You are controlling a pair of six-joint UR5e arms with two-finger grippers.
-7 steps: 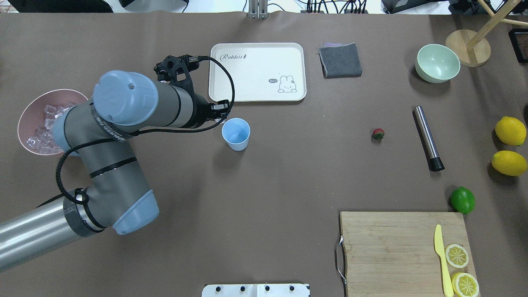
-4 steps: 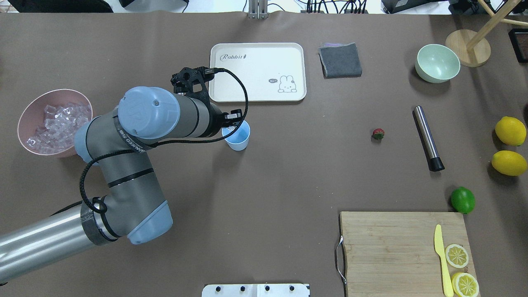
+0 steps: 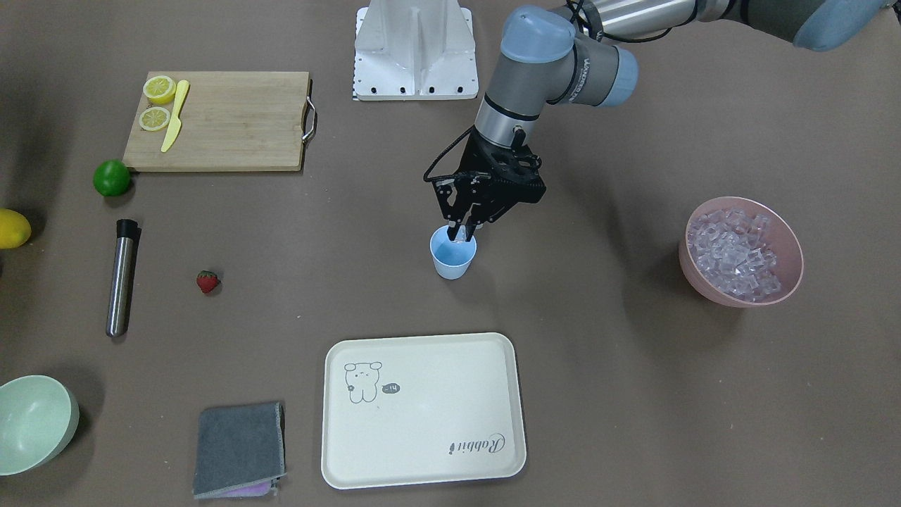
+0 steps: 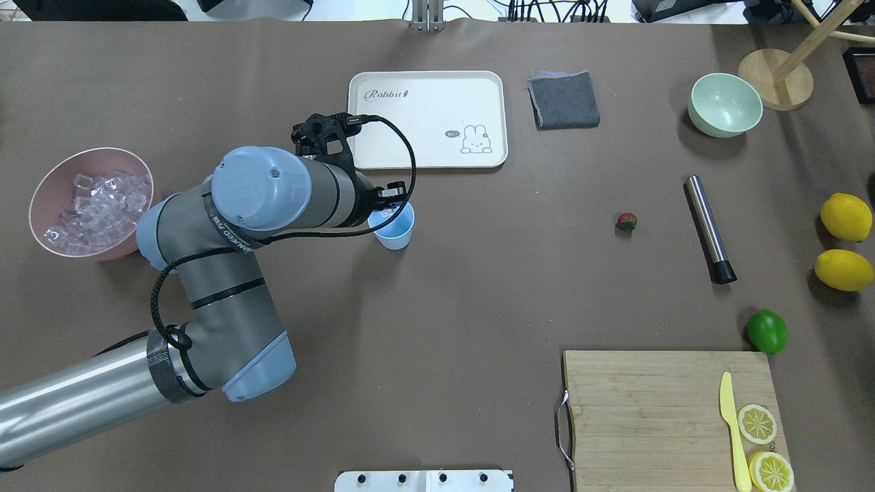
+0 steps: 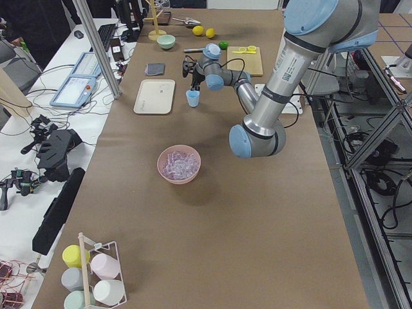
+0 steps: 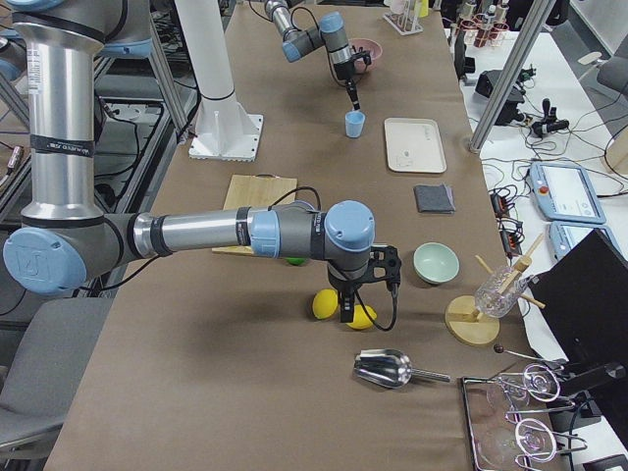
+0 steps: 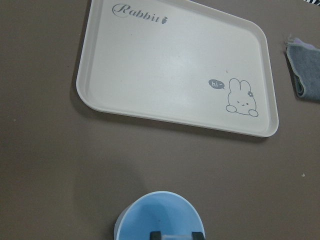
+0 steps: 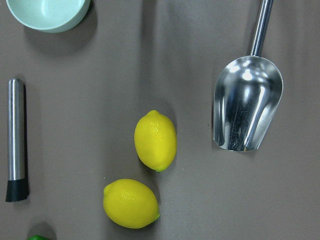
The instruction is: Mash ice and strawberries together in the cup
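Note:
The light-blue cup stands upright mid-table, also seen from overhead and at the bottom of the left wrist view. My left gripper hangs just over the cup's rim, its fingers shut on a small clear ice cube. More ice fills the pink bowl. The strawberry lies alone on the table, far from the cup. My right gripper hovers over two lemons at the far end. Whether it is open or shut cannot be told.
A white rabbit tray lies just beyond the cup. A steel muddler, lime, lemons, pale green bowl, grey cloth, cutting board and metal scoop sit on the right side.
My left arm has moved slightly right and down, bringing the gripper over the cup. Nothing else on the table has moved.

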